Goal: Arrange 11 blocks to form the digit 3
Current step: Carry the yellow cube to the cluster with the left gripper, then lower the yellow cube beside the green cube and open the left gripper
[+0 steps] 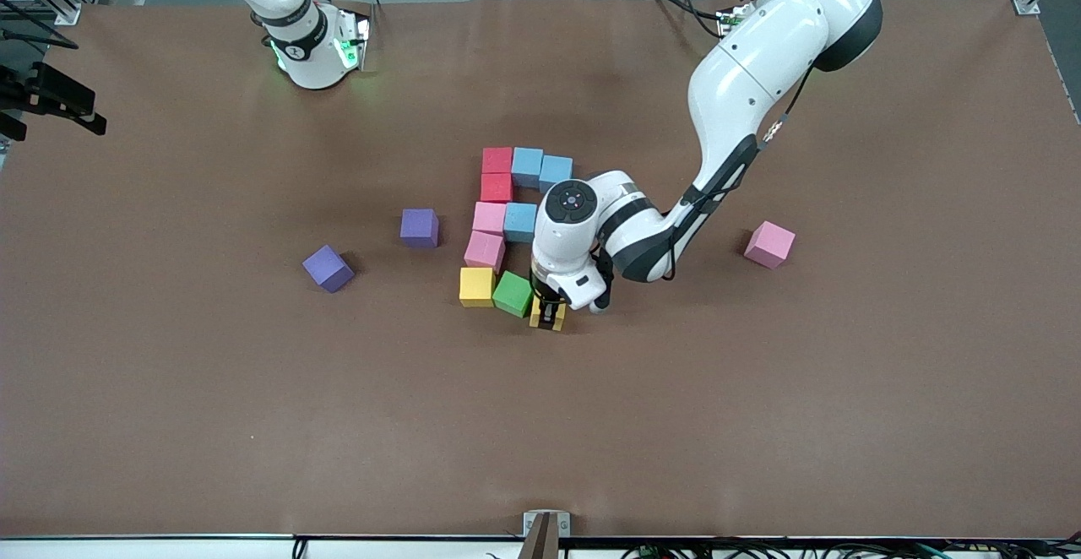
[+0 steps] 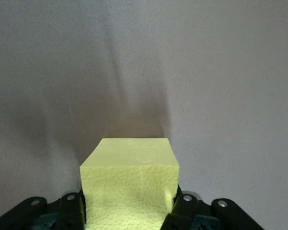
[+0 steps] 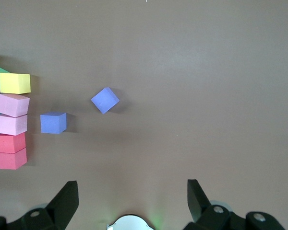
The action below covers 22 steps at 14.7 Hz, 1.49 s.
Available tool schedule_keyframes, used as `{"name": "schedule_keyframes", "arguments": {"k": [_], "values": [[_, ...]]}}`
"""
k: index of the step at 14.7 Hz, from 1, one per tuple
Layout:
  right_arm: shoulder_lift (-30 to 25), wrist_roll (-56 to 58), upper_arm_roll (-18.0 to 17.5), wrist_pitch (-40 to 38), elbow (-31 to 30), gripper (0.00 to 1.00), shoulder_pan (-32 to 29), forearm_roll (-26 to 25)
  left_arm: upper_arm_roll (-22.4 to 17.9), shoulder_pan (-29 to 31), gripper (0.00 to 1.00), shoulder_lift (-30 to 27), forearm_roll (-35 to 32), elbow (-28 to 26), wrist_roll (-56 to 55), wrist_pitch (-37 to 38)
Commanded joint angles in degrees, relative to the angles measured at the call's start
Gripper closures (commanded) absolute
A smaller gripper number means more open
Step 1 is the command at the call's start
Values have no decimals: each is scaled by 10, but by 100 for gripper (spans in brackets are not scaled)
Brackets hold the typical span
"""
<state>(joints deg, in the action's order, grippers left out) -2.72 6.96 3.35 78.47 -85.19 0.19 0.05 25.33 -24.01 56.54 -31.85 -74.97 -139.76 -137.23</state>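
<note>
Touching blocks form a partial digit 3 (image 1: 498,221) mid-table. Two red blocks (image 1: 497,172) and two light blue blocks (image 1: 540,169) lie farthest from the front camera. Then come two pink blocks (image 1: 486,234) with a light blue block (image 1: 520,222) beside them. A yellow block (image 1: 477,286) and a green block (image 1: 513,293) lie nearest. My left gripper (image 1: 548,314) is shut on a second yellow block (image 2: 129,184), low beside the green one, toward the left arm's end. My right gripper (image 3: 132,199) waits open and empty by its base.
Two purple cubes (image 1: 419,227) (image 1: 328,268) lie toward the right arm's end of the table. A pale pink cube (image 1: 769,244) sits alone toward the left arm's end. The left arm's forearm (image 1: 726,120) reaches over the table above the figure.
</note>
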Motion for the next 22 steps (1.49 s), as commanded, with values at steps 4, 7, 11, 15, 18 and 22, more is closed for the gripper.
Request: {"name": "schedule_keyframes", "arguments": {"k": [4, 7, 11, 15, 18, 22], "values": [[-19, -6, -3, 1, -23, 0, -4, -10, -34, -38, 73, 26, 49, 11, -8, 11], [-18, -6, -2, -1, -23, 0, -4, -8, -34, -38, 73, 23, 49, 10, -7, 30], [-18, -6, -2, -1, -23, 0, -5, -4, -34, -38, 73, 19, 42, 3, -6, 43], [-18, -5, -2, 1, -21, 0, -4, -1, -34, -43, 73, 20, 42, 2, -4, 52], [-15, -1, -3, 2, -18, 0, -3, -1, -34, -45, 73, 19, 43, 2, -3, 55], [-15, 0, -4, 2, -17, 0, -2, 1, -34, -56, 73, 19, 50, 3, -2, 55]]}}
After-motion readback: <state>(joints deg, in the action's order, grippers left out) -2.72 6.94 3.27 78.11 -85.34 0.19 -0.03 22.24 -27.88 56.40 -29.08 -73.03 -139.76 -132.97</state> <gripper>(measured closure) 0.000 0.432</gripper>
